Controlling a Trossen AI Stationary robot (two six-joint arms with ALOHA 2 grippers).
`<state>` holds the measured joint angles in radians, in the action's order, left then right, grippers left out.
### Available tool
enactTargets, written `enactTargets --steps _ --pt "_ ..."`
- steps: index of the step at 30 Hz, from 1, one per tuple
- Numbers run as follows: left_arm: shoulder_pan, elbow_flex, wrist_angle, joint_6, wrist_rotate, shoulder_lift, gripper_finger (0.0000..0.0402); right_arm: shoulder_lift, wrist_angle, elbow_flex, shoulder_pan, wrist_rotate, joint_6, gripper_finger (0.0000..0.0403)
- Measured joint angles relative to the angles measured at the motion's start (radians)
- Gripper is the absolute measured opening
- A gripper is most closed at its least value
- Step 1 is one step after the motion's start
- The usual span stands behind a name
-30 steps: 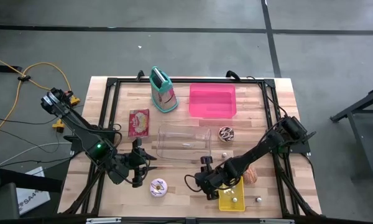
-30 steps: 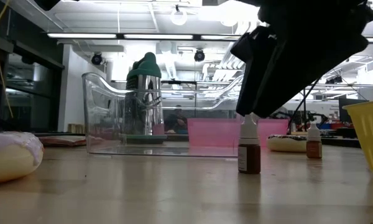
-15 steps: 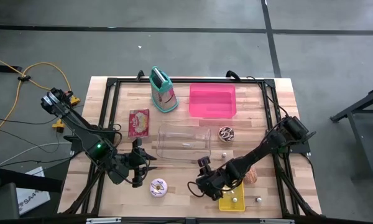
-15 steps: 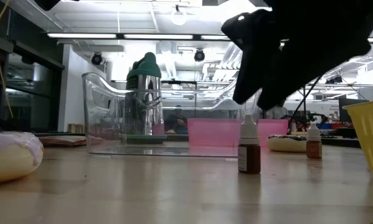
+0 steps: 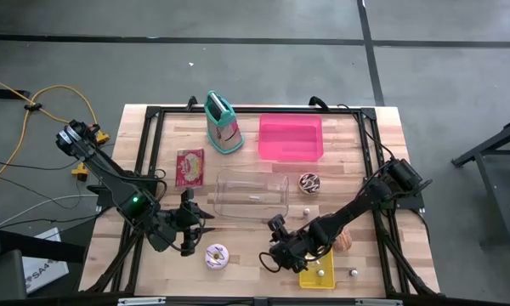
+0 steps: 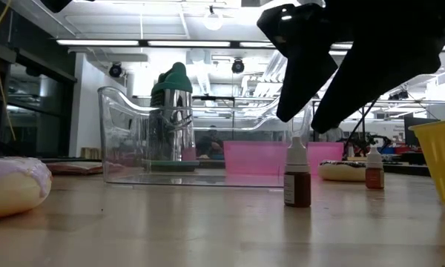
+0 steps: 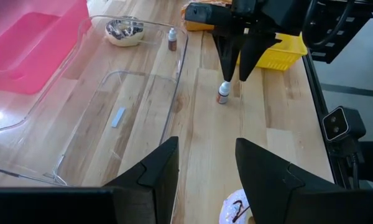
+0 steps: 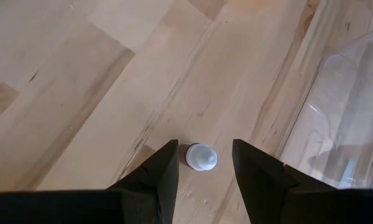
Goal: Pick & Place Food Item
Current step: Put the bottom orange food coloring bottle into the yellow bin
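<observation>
A: Where does the small dropper bottle (image 6: 297, 178) stand relative to the right gripper (image 8: 202, 163)?

B: Directly beneath it; the right wrist view shows the white cap centred in the gap between the two fingers (image 8: 150, 180); the jaws stand partly open and hold nothing; the bottle is upright on the table (image 5: 246, 263), its long axis vertical, just beside the clear plastic bin (image 5: 252, 195) and near the yellow basket (image 5: 317, 272).

A: And the other arm?

B: The left gripper (image 5: 200, 226) waits high over the table's front left, fingers parted and empty, near the pink-frosted donut (image 5: 217, 256); the right arm is plainly nearer the bottle; judged from this alignment, a straight descent would bring the cap between the fingers.
</observation>
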<state>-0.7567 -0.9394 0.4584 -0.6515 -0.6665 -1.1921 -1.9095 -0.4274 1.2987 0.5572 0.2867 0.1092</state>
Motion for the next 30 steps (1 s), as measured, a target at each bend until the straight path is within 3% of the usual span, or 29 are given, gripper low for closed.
enactTargets --steps 12,21,30 --pt "0.0 0.0 0.0 0.0 0.0 0.0 0.0152 0.018 0.013 0.002 0.0 -0.055 -0.087 0.0139" --pt "0.0 0.0 -0.007 0.0 0.0 0.0 0.0152 0.022 -0.207 0.144 -0.017 -0.094 -0.111 0.0139" --pt "0.0 0.0 -0.013 0.0 0.0 0.0 0.0152 -0.021 -0.228 0.155 -0.045 -0.164 -0.067 0.0139"
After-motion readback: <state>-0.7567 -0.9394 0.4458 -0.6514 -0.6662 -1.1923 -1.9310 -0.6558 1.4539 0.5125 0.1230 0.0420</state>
